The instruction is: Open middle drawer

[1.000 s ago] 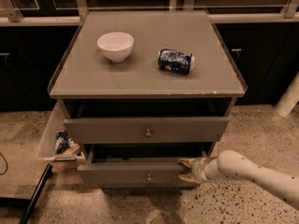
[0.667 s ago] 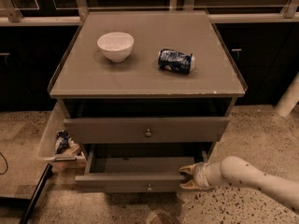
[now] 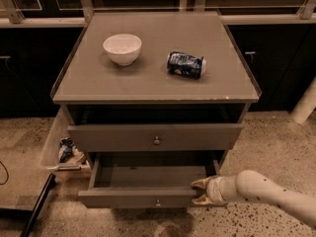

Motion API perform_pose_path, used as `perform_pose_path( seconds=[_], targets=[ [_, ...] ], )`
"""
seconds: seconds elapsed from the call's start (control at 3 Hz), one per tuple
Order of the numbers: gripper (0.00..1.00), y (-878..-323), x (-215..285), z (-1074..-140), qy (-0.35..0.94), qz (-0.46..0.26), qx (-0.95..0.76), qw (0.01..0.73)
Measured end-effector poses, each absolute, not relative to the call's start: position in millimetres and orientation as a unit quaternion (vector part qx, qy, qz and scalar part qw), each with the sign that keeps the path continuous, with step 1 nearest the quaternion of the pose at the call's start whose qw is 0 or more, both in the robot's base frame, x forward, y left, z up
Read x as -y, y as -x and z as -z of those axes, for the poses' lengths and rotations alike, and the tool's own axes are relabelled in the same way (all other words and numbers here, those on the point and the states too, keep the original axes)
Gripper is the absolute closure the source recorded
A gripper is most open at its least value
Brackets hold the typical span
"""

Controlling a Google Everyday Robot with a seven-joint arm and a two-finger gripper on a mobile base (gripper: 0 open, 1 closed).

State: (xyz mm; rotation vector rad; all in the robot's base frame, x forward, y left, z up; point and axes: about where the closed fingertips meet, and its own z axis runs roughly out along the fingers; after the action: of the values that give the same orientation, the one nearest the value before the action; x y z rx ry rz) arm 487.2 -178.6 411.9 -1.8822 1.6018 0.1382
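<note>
Farther out than before, the middle drawer (image 3: pixel 138 197) is being pulled by the gripper (image 3: pixel 200 191), hooked on its front; nearly open.

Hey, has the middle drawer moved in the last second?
Yes. The middle drawer has slid farther out of the cabinet, toward the camera, its front now well ahead of the upper drawer. The gripper is at its right end.
</note>
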Motion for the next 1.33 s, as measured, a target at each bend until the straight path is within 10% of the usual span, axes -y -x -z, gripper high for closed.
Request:
perform_pose_path(
  seconds=[0.67,1.33],
  targets=[
    [0.21,-478.5,181.8,-404.3,0.716,-0.072,-0.612,0.328],
    [0.62,-436.1,201.3,-410.6,0.714,-0.076,-0.609,0.336]
  ],
)
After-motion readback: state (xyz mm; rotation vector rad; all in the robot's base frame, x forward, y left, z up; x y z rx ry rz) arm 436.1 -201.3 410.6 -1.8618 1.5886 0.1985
